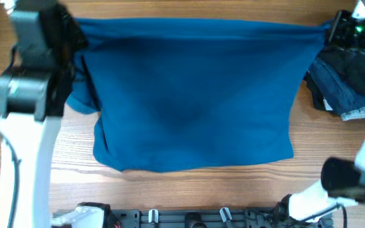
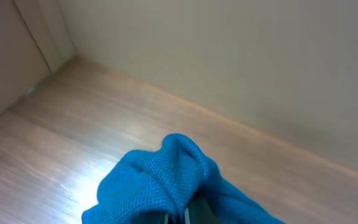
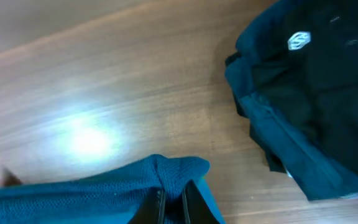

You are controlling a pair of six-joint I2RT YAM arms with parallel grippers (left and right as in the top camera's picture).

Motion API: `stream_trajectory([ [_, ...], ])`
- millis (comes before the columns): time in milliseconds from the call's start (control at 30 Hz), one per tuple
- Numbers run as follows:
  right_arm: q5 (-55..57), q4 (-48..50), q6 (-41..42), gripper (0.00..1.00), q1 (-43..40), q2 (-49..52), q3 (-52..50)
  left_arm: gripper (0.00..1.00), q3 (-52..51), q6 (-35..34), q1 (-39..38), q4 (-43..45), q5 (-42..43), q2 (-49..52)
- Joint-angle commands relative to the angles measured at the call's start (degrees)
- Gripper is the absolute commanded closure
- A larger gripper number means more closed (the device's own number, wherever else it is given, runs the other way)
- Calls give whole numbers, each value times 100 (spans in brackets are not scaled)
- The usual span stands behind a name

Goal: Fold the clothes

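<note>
The blue shirt (image 1: 195, 95) hung stretched above the desk (image 1: 189, 190), just beside the pile of dark garments (image 1: 350, 76). The right jaws were closed on its corner nearest that pile, the left jaws on the opposite corner. Soft and floppy, it would probably sag; the corners seemed the best hold.

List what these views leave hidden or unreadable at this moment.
- Overhead: both grips on the blue shirt hidden beneath the arms.
- Left wrist: left gripper cut off by bottom edge, shirt bunched over it.
- Right wrist: right gripper likewise; dark garments cut off at right.
</note>
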Motion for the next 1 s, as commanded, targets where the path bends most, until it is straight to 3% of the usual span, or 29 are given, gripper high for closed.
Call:
stream_trajectory([
  [0,68,308,-39,96,13,765,22,96,57,66,236,280,-511,828],
  [333,70,2100,-9,96,466,2715,20,96,57,63,321,2068,-466,2929],
  [633,90,3473,304,96,728,3790,20,96,57,46,321,3309,-466,4011],
  [967,68,3506,304,96,728,3985,17,96,57,72,321,3467,-466,4245],
])
